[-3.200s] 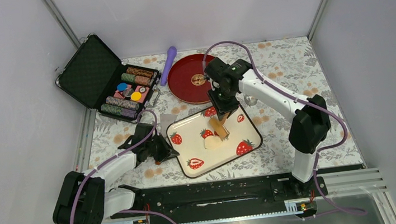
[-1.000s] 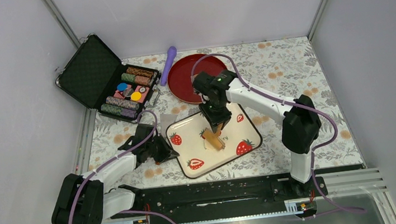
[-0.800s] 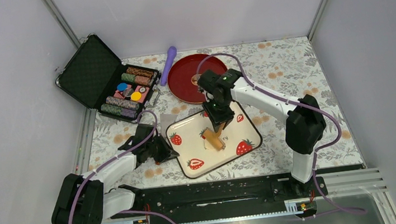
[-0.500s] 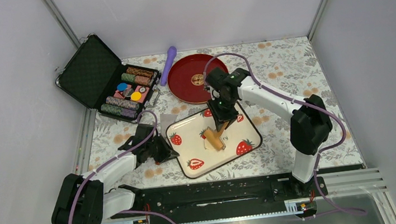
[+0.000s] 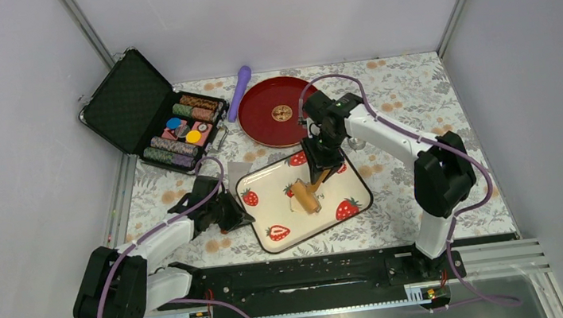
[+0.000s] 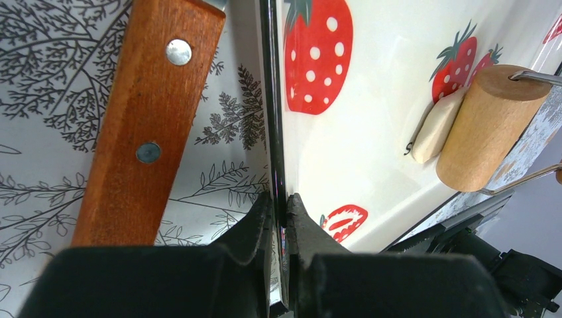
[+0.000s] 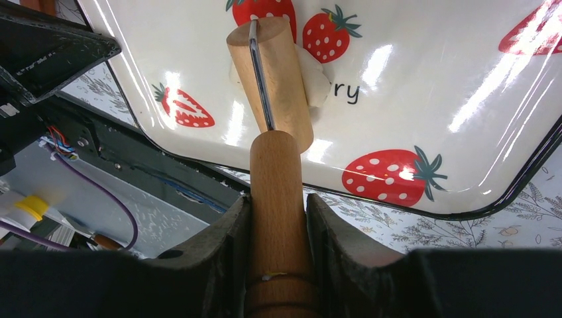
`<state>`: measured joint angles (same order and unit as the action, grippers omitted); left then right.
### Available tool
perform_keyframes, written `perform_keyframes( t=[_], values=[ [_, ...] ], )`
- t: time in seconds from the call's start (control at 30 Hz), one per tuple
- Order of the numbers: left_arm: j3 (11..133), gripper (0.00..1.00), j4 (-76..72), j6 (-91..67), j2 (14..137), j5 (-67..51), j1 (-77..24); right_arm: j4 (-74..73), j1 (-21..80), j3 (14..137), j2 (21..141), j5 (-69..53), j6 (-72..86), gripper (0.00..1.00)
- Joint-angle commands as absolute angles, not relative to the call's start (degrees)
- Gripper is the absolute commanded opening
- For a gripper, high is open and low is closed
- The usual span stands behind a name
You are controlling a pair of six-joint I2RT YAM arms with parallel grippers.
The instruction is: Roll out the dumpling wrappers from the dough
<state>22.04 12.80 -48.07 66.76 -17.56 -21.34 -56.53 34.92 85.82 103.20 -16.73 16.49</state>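
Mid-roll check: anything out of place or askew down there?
Nothing spilled or damaged. The strawberry tray sits rotated on the table, but the left end effector grips its rim, steadying it. The dough lies under the roller.

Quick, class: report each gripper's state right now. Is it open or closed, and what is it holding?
Left gripper: closed, pinching the rim of the tray.
Right gripper: closed around the handle of the roller.

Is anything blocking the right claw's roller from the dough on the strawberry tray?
Nothing visible does. The right claw grips the wooden roller by its handle, and the roller's barrel rests directly on the dough on the tray.
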Motion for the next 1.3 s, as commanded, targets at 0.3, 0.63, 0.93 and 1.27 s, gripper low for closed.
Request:
perform_keyframes(
  t=[0.3, 0.63, 0.93, 1.27],
  values=[
    [21.33, 0.0, 21.09, -44.76, 66.65, -9.62, -20.87, -63.14, 30.89, 82.44, 108.97, 8.2, 11.83, 0.0],
    [21.4, 0.0, 21.17, -45.0, 66.71, -9.35, -20.92, -64.56, 28.32, 83.42, 109.21, 10.46, 10.99, 0.0],
    [21.7, 0.0, 21.35, -44.82, 67.17, -9.27, -20.87, -64.88, 28.21, 82.99, 110.48, 11.26, 11.1, 0.0],
    [21.78, 0.0, 21.36, -45.0, 67.24, -9.0, -20.92, -65.89, 27.0, 83.49, 111.46, 11.62, 11.16, 0.0]
  ],
)
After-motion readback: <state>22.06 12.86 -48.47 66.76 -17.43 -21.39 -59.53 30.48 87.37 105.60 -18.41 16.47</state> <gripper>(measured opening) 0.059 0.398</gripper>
